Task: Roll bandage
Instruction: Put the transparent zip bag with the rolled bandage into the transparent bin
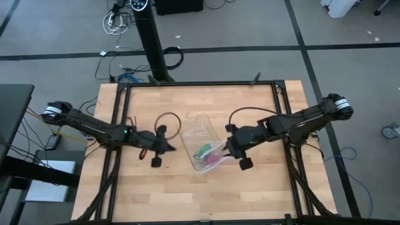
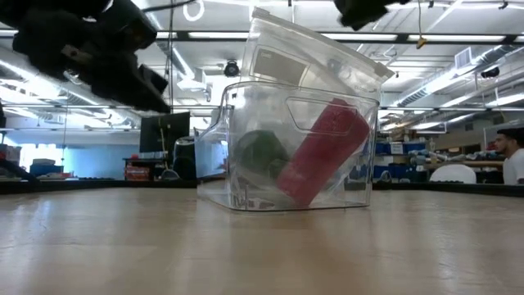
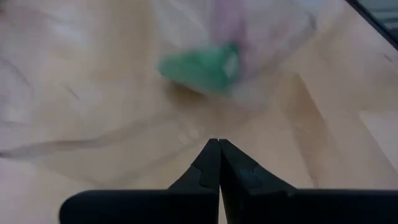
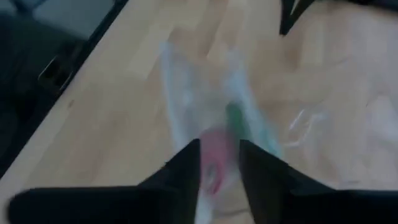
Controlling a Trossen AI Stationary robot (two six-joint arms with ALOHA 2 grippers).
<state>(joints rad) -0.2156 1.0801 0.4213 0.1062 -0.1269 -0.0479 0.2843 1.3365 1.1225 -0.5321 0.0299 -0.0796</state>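
Note:
The bandage [image 1: 204, 150] is a small green roll inside a clear plastic bag [image 1: 209, 156], next to a pink item [image 1: 216, 160]. The bag leans in a clear plastic bin [image 1: 199, 131] at the table's middle. The low view shows the roll [image 2: 260, 156] low in the bin and the bag's top [image 2: 327, 45] sticking up over the rim. My left gripper [image 1: 164, 147] is shut and empty just left of the bin; its wrist view shows the roll [image 3: 202, 65] ahead. My right gripper [image 1: 230, 149] is open at the bag's right end. My right gripper's fingers [image 4: 186, 165] stand on either side of the bag's end with the pink item [image 4: 216, 155], coming from the table's right. I cannot tell whether they touch the bag.
A dark cable loop [image 1: 167, 120] on my left arm arches above the table just left of the bin. Black frame rails [image 1: 119, 125] run along the table's left and right sides. Bare wood [image 1: 200, 194] lies toward the near edge.

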